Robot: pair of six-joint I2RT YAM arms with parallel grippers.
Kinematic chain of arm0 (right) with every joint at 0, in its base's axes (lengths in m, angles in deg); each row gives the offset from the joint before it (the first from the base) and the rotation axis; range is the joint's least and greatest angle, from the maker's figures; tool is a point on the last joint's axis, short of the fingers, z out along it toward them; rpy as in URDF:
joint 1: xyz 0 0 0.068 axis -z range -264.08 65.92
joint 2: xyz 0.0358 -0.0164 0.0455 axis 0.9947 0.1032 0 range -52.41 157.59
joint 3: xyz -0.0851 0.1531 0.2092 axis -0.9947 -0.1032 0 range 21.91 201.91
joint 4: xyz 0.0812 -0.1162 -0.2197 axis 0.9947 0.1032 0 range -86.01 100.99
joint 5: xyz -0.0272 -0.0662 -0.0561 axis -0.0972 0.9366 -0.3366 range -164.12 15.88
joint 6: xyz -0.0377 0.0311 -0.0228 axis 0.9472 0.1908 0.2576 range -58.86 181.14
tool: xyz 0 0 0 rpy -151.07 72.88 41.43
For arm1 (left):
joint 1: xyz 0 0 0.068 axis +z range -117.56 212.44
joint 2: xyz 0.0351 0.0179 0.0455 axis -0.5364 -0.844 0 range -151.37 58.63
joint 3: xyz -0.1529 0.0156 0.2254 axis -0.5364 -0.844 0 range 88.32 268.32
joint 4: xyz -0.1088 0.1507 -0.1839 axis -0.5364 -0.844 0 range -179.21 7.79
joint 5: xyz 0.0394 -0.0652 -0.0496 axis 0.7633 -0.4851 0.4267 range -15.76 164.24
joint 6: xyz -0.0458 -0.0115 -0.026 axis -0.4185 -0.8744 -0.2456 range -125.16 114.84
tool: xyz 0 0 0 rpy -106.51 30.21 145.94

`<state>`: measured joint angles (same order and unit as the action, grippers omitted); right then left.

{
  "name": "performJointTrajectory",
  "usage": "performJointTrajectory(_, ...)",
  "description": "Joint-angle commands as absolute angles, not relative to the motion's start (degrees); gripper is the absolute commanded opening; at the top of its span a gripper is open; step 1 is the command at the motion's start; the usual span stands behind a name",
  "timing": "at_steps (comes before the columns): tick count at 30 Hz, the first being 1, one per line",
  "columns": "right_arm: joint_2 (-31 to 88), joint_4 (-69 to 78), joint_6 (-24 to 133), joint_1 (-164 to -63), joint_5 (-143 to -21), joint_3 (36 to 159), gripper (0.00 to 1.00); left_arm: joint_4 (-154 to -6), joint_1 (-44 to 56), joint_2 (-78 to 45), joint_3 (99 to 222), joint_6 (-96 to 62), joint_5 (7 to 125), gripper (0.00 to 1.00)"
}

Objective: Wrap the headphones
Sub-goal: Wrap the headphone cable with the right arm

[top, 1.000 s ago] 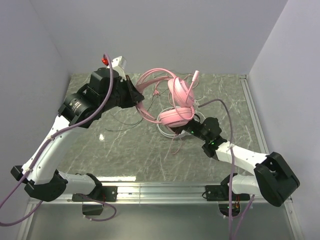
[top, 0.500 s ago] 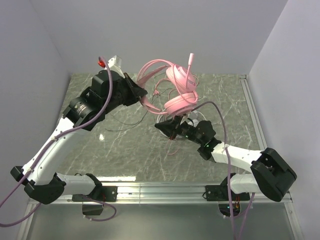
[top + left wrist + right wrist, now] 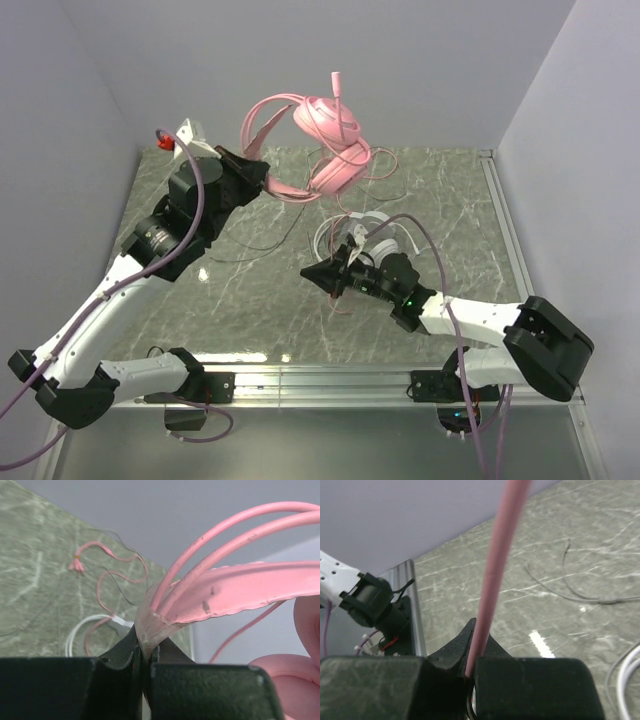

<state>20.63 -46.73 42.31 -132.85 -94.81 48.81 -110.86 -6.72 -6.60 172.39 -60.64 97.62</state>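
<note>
**Stretched out for wrapping**

The left hand (image 3: 257, 173) clamps the pink headset (image 3: 330, 135) by its headband high over the counter (image 3: 250, 300), seemingly so the right hand (image 3: 310, 272), closed tight on the pink cable (image 3: 496, 570), can pull it taut. The white headset (image 3: 322, 237), just beyond that hand, is partly hidden.

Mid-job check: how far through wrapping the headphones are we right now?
Done: nothing is wound yet. In hand: the left gripper clamps the pink headset by its headband, holding it off the table, while the right gripper pinches the pink cable, which runs straight towards the headset. Left: coil that cable around the pink headset, then wrap the white headset, lying on the table.
</note>
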Motion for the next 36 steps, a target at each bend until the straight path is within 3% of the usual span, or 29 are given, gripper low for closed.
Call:
performJointTrajectory(1, 17.7, -45.4, 42.0, -135.6, -93.5, 48.7, 0.0, -98.3, -6.4, -3.4, 170.3, -64.0, 109.5, 0.0)
performJointTrajectory(8, 13.8, -38.8, 41.4, -139.0, -95.0, 51.1, 0.0, -91.6, -6.4, -2.3, 163.6, -58.6, 124.0, 0.0)
performJointTrajectory(17, 11.1, -8.3, 44.4, -141.3, -97.2, 64.6, 0.0, -83.4, -6.4, -7.9, 159.9, -40.2, 140.6, 0.0)
performJointTrajectory(21, 6.8, -2.0, 45.8, -141.3, -97.7, 67.7, 0.0, -82.7, -6.5, -12.6, 160.1, -32.3, 146.6, 0.0)
performJointTrajectory(30, 7.3, 20.6, 49.0, -140.8, -88.6, 84.6, 0.0, -63.9, -6.6, -13.0, 148.2, -8.8, 137.9, 0.0)
performJointTrajectory(36, 8.0, 28.7, 51.0, -133.7, -88.9, 93.6, 0.0, -59.5, -8.3, -13.7, 144.9, 5.1, 135.8, 0.0)
